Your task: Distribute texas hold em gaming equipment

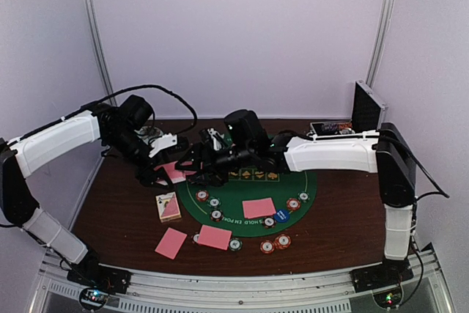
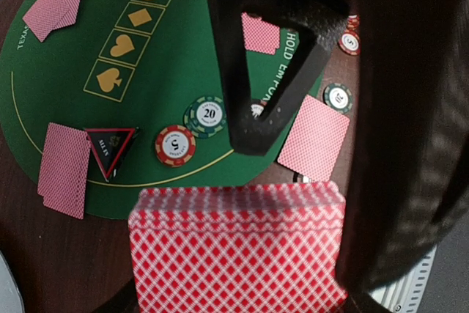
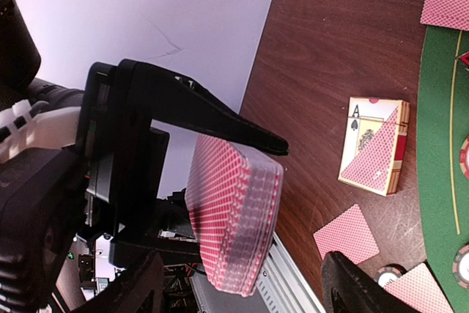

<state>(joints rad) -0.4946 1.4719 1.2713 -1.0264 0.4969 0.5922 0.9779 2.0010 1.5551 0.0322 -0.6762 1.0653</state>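
Note:
My left gripper (image 2: 234, 262) is shut on a deck of pink-backed playing cards (image 2: 236, 243), held on edge above the table's front left. In the right wrist view its black finger (image 3: 212, 111) lies across the deck (image 3: 234, 218). My right gripper (image 3: 245, 287) is open, one finger on each side of the deck and not touching it. On the green felt mat (image 1: 245, 192) lie dealt cards (image 1: 259, 207), striped chips (image 2: 206, 116), a black-red triangle marker (image 2: 110, 148) and a blue disc (image 1: 281, 216). More cards (image 1: 215, 237) and chips (image 1: 283, 240) sit near the mat's front edge.
A card box (image 1: 168, 207) lies left of the mat on the brown table, with a single card (image 1: 171, 242) in front of it. The silver-black case (image 1: 366, 108) stands open at the back right. A metal rail (image 1: 242, 284) runs along the near edge.

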